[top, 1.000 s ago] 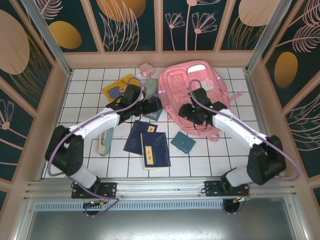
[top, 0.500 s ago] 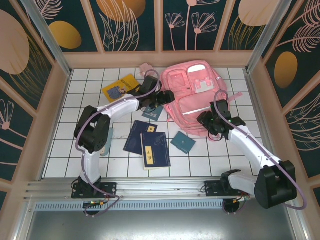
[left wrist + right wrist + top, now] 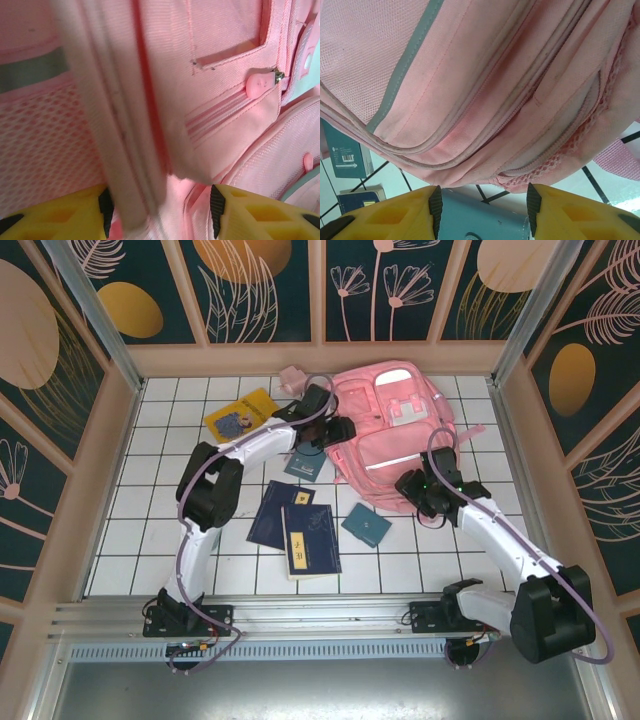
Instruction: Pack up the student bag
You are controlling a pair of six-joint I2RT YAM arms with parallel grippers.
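The student bag [image 3: 395, 430], a big pink backpack, lies at the back right of the tiled table. My left gripper [image 3: 340, 430] is at its left edge. In the left wrist view a fold and pale strap of the bag [image 3: 225, 110] lie between the spread jaws of this gripper [image 3: 161, 215], which stand open around it. My right gripper [image 3: 412, 485] is at the bag's near edge. In the right wrist view the bag [image 3: 470, 75] hangs just ahead of that gripper [image 3: 481, 210], which is half open, with a small teal book on the tiles seen between its pads.
Two navy books [image 3: 295, 525] and a small teal book [image 3: 366, 525] lie on the tiles in front of the bag. A yellow book [image 3: 238, 415] and a small pink thing [image 3: 292, 375] lie at the back left. Tall walls enclose the table on three sides.
My left gripper has moved right onto the bag's left edge and its jaws have narrowed. The right gripper has come off the bag's top to its near edge.
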